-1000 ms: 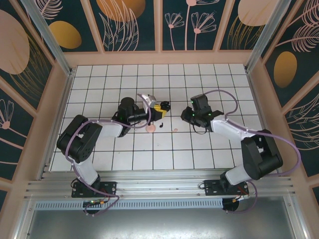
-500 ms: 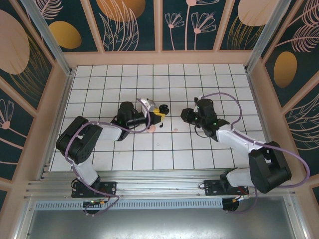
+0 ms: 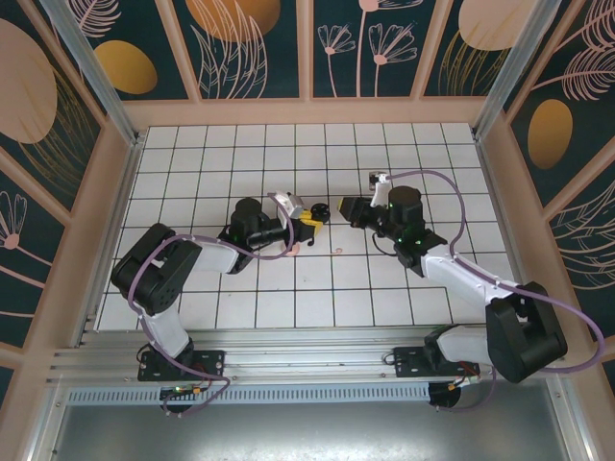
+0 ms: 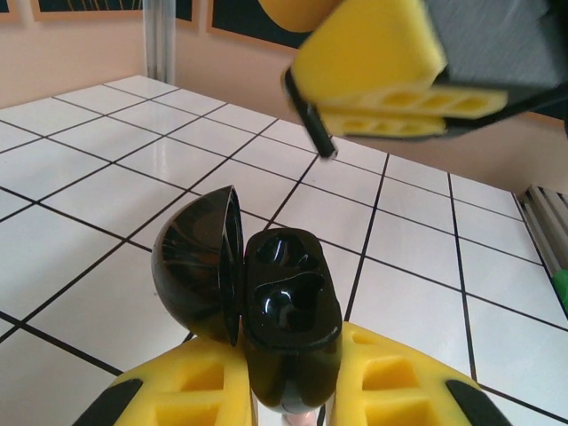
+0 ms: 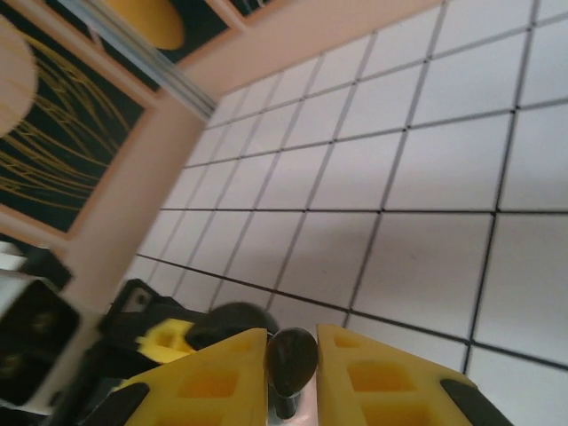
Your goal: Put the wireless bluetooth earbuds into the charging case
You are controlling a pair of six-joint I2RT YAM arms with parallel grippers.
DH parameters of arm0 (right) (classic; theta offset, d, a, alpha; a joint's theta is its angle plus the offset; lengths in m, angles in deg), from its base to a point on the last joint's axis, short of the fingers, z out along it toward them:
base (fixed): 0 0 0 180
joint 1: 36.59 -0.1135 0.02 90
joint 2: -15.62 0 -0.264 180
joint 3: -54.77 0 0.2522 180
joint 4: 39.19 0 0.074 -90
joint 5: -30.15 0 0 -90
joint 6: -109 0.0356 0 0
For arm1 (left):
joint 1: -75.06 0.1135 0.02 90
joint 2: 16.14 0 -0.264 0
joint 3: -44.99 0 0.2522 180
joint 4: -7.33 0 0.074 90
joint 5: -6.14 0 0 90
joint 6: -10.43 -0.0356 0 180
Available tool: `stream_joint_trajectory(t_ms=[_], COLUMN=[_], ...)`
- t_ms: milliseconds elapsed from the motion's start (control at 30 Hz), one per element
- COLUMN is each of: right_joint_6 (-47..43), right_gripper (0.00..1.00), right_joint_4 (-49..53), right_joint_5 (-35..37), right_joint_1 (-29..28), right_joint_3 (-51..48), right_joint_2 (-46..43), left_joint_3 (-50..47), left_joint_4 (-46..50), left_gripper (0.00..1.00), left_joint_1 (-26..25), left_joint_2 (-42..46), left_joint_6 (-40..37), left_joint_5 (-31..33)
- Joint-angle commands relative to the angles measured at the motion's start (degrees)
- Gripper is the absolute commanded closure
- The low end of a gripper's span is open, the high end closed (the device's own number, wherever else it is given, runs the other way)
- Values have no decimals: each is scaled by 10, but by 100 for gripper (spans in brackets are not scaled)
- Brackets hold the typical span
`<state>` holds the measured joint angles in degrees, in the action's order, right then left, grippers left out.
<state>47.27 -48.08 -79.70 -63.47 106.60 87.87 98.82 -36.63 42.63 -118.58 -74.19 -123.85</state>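
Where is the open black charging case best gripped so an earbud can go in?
Grip the black charging case by its base's lower end, pinched across both sides from below, as the left gripper does. The lid swings out to one side and the wells sit above the fingers, so both stay clear.

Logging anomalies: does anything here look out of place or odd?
Nothing damaged. A pale pink piece and a smaller pink bit lie loose, apart, on the white tiled table; the left gripper holds the open black round case, the right gripper a black earbud.
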Motion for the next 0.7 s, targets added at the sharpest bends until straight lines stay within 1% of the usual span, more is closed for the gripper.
stream_joint_trajectory(t_ms=[0,233,667], right_joint_6=[-22,-15,-13], right_gripper=[80,80,80], right_joint_4=[-74,-111,-131], right_joint_5=[-38,-55,-64], right_joint_1=[1,-7,-15], right_joint_3=[-9,-20,-7], right_joint_2=[-12,-6,28], left_joint_3=[13,17,20], left_joint_4=[-32,-66,-69], left_gripper=[89,89,89], left_joint_1=[-3,-3,-3], left_joint_2=[-4,-13,-6], left_joint_6=[2,31,33], left_joint_5=[-3,-9,-9])
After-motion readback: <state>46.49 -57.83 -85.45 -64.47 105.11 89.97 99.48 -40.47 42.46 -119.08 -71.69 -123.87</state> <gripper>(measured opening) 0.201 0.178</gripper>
